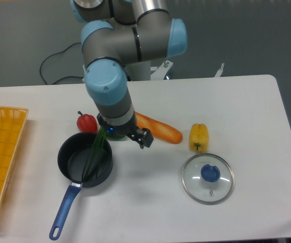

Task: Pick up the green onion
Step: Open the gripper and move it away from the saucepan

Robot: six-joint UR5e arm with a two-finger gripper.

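**A:** Where is the green onion (pixel 96 154)?

**B:** Its thin dark stalks slant across the black pan (pixel 84 161), upper end rising toward the gripper (pixel 116 132), lower end resting near the pan's front wall.

**A:** Are the fingers clamped on it?

**B:** I cannot tell. The arm's wrist hides the fingers from above, so their spacing and any contact are unclear.

**A:** What surrounds the fingers?

**B:** A red pepper (pixel 86 122) just to their left, a baguette (pixel 159 129) to their right, a yellow pepper (pixel 198 136) farther right, and a glass lid (pixel 207 178) well apart, toward the table's front edge. An orange basket (pixel 1 152) sits far left.
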